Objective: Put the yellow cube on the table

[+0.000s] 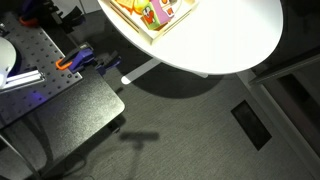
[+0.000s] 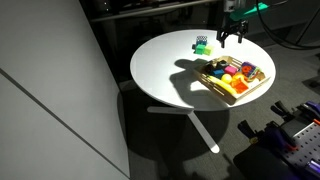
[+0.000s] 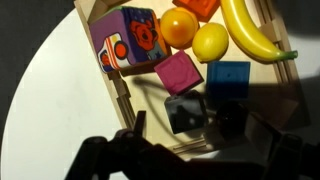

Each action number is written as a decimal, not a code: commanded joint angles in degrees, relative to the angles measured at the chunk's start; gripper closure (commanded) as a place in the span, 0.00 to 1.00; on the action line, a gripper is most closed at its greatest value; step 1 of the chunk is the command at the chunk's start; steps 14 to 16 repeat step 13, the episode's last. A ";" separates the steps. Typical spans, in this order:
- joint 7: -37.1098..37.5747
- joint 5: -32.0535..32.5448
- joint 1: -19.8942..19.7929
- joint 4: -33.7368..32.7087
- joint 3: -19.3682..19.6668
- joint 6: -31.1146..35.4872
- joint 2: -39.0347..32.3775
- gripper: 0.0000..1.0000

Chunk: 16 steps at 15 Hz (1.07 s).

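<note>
Spread, empty fingers (image 3: 105, 160) above crowded tray (image 2: 216, 88) on table (image 2: 160, 70). Yellow cube (image 2: 238, 89) seemingly just outside tray, packed among toys; risk of nudging neighbours or pinching wrong piece

The tool (image 2: 232, 38) hangs upright, pointing straight down, with its jaws spread wide apart.

Your gripper (image 2: 232, 40) is black and two-fingered, topped by a teal-green light (image 2: 252, 8); its fingers (image 3: 105, 156) show as dark, blocky silhouettes.
</note>
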<state>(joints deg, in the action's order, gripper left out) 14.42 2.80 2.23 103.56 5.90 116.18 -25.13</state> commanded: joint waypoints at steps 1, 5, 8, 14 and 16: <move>-5.13 0.34 -1.34 6.61 -1.20 -2.93 7.80 0.00; -9.39 1.02 -1.84 12.34 -1.33 0.15 14.16 0.00; -12.39 0.18 -2.54 15.28 -1.51 2.56 17.44 0.00; -10.97 0.28 -2.53 13.29 -1.67 1.33 15.43 0.00; -10.97 0.28 -2.53 13.29 -1.67 1.33 15.43 0.00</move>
